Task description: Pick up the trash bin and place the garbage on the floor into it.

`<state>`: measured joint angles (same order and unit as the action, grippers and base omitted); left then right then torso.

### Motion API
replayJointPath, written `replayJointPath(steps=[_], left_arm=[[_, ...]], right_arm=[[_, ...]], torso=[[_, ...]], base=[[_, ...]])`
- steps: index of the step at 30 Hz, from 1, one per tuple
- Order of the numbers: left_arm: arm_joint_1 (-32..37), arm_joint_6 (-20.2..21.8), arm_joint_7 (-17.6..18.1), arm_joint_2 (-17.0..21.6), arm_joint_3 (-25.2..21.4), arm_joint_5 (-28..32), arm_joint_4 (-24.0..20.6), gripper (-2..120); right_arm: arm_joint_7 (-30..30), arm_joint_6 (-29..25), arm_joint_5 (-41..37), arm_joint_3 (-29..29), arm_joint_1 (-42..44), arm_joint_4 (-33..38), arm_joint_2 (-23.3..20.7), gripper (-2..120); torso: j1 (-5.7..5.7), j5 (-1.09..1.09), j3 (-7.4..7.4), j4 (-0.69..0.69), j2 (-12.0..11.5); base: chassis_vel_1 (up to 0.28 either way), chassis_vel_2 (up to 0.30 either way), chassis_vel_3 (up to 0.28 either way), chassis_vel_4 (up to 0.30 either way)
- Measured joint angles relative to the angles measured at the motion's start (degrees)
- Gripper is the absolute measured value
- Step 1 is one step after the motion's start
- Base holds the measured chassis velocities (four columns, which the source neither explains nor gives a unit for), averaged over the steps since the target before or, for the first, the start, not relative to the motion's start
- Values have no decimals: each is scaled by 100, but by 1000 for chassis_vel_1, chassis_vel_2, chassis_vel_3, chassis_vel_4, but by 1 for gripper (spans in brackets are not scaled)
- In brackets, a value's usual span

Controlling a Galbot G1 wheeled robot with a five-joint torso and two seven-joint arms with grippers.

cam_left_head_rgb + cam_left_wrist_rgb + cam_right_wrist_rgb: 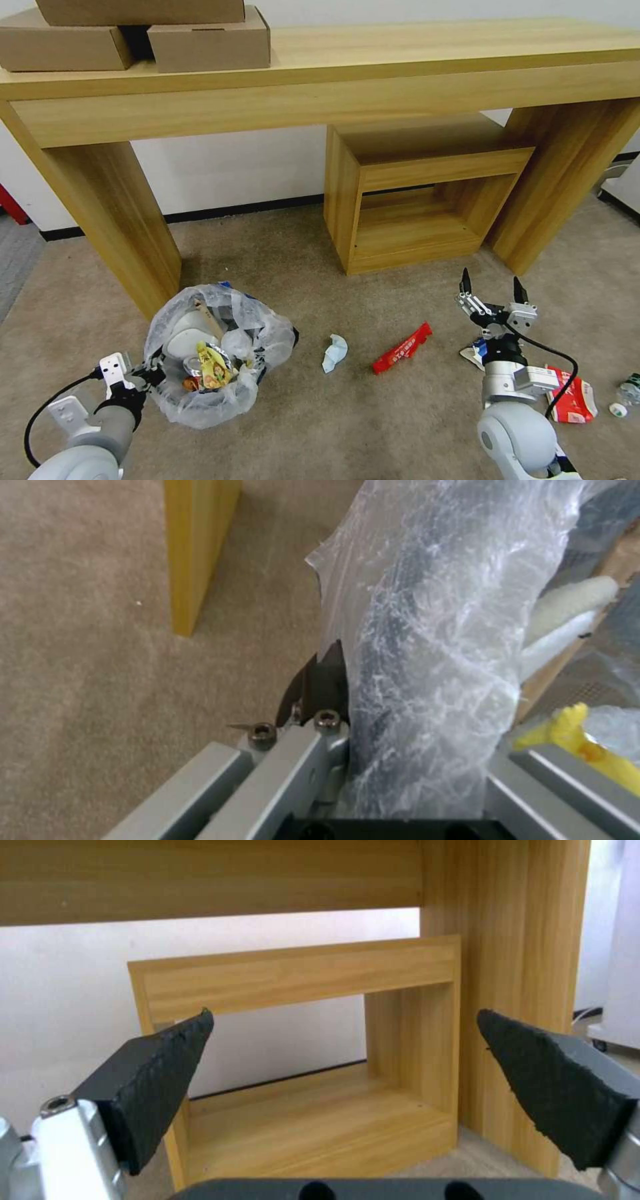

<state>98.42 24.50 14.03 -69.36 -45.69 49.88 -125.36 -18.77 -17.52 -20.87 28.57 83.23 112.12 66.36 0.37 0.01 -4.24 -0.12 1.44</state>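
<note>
Currently my left gripper (152,375) clamps the trash bin (213,353) rim for loading; right gripper (493,292) hovers spread over the floor (320,427) garbage.

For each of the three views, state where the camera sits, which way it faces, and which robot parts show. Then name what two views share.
Head view: on the head, facing forward and down at the carpet; left gripper on the trash bin, right gripper open.
Left wrist view: along its fingers, at the bin's bag rim.
Right wrist view: between open fingers, toward the wooden cubby.
Shared: head and right wrist views show the cubby.
</note>
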Motion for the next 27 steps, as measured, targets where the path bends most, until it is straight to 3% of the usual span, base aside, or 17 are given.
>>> replayJointPath(steps=[11, 27], left_arm=[[41, 235, -90, 222, 52, 241, 42, 0], [52, 209, -50, 270, 37, 267, 97, 0]], right_arm=[[181, -67, -85, 23, -30, -19, -128, 100], [238, -145, -133, -61, -74, -53, -102, 100]], torso=[[0, 0, 0, 0, 0], [0, 0, 0, 0, 0]], base=[[0, 0, 0, 0], [0, 0, 0, 0]])
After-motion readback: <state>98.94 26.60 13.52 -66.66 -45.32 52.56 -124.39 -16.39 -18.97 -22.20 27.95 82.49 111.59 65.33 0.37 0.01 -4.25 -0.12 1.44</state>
